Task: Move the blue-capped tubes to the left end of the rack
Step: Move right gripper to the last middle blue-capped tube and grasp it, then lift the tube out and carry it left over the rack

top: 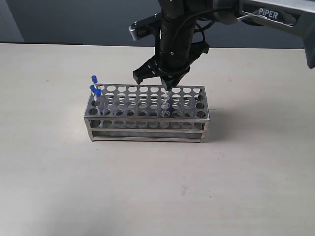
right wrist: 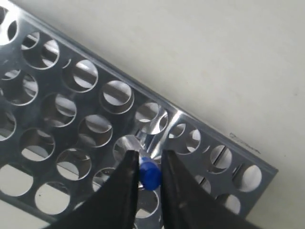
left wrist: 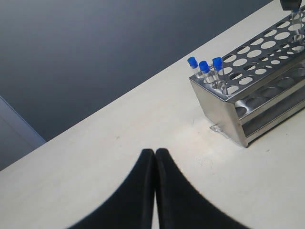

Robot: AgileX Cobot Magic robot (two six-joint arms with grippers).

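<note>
- The right gripper (top: 166,84) hangs straight down over the rack (top: 147,122), just right of centre in the exterior view. Its jaws are clamped on the blue cap (right wrist: 149,174) of the fourth tube (top: 166,102). A vertical hold probably lets it lift clear of its hole.
- That tube is thin and clear, standing in the rack's right half and faint apart from its cap.
- The other three tubes (top: 95,87) cluster at the rack's left end, caps above the top plate, leaning slightly.
- The left gripper (left wrist: 155,160) has its fingers pressed together on nothing, over bare table (left wrist: 119,157), seemingly parked out of the way.
</note>
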